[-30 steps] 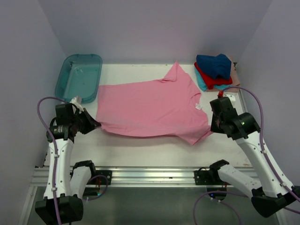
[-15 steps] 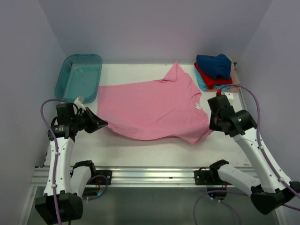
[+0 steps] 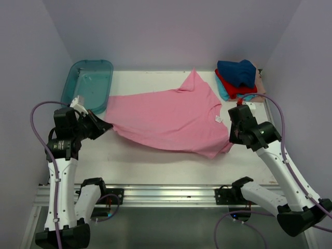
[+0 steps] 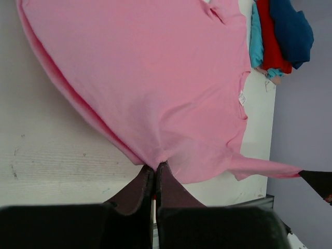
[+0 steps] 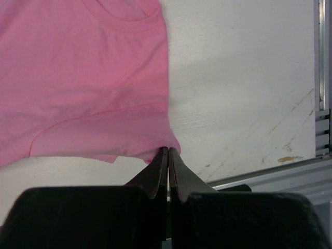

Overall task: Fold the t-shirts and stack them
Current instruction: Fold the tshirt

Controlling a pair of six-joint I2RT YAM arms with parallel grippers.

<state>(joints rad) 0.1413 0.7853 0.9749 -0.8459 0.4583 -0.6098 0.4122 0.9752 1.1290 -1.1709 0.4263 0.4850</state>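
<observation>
Bordered by pale walls on three sides, the white bench [image 3: 155, 161] is being covered across its middle by the pink t-shirt [image 3: 166, 119]. The shirt is being held stretched out, with its collar and small white tag [image 3: 219, 118] toward the right. Its left edge is being pinched by the left tool [image 3: 106, 125], whose fingers are pressed together on the cloth. What seems to be the near sleeve's hem is being gripped the same way by the right tool [image 3: 232, 141]. The near edge is being lifted clear of the bench. A pile of other t-shirts [image 3: 237, 78], navy over red over teal, is being kept at the far right corner, apart from the pink one. A translucent teal tub [image 3: 87, 85] is being kept at the far left corner.
</observation>
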